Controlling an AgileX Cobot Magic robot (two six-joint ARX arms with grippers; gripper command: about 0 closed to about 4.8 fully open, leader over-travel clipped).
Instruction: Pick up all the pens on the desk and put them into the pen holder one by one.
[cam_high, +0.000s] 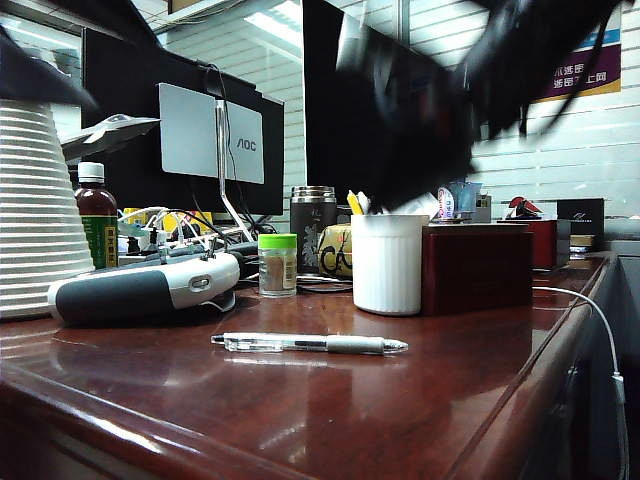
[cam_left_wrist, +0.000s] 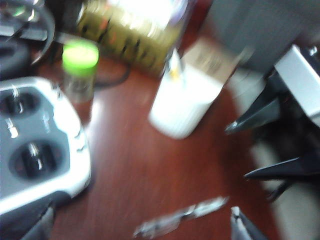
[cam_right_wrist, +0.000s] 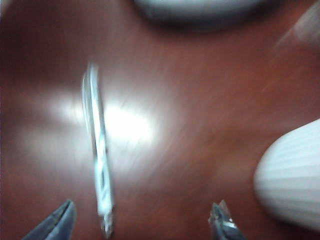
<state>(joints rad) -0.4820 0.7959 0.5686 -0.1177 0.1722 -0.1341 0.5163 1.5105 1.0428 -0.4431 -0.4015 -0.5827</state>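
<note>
A slim ballpoint pen with a clear plastic barrel, dark ink tube and grey rubber sleeve (cam_high: 310, 344) lies flat on the glossy reddish-brown wooden worktop (cam_high: 300, 410), near its front edge, pointed tip toward the right of the exterior view. Behind it, apart from it, a plain white ribbed cylindrical pen holder (cam_high: 388, 264) stands upright with yellow-topped pens (cam_high: 355, 203) poking from its mouth.

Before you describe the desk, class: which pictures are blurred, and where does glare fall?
Exterior view: pen and pen holder sharp, the arms overhead smeared dark; window glare streaks the desk. Left wrist view: blurred throughout, left gripper open. Right wrist view: motion-smeared, a bright glare patch beside the pen, right gripper open.
</note>
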